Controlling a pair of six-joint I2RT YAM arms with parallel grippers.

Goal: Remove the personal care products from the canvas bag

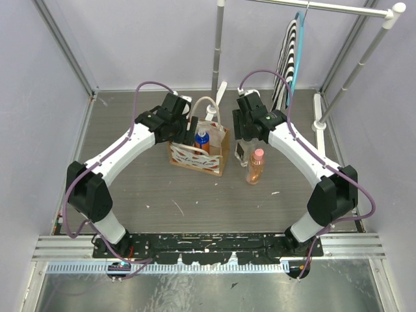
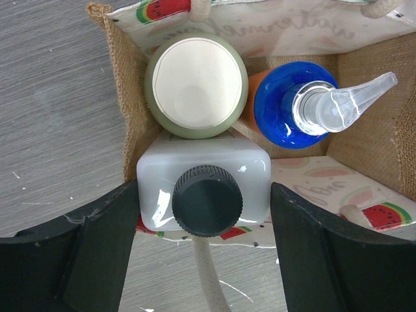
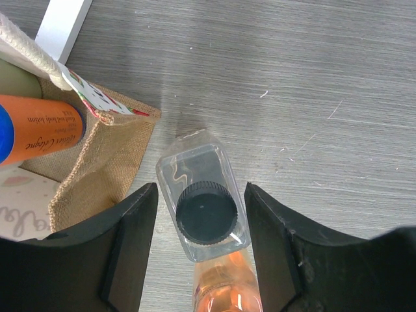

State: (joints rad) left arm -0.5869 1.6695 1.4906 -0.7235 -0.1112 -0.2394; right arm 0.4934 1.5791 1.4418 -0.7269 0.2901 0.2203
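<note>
The canvas bag stands mid-table. In the left wrist view its jute wall holds a white squarish bottle with black cap, a cream-topped green bottle and a blue-capped pump bottle. My left gripper is open, its fingers close beside the white bottle's sides. A clear bottle with black cap stands on the table right of the bag, next to the orange bottle with pink cap. My right gripper is open around the clear bottle's top, which sits slightly twisted between the fingers.
A metal clothes rail with a striped cloth on a blue hanger stands at the back right. A white post base sits on the table's right side. The bag's cream loop handle rises between the two grippers.
</note>
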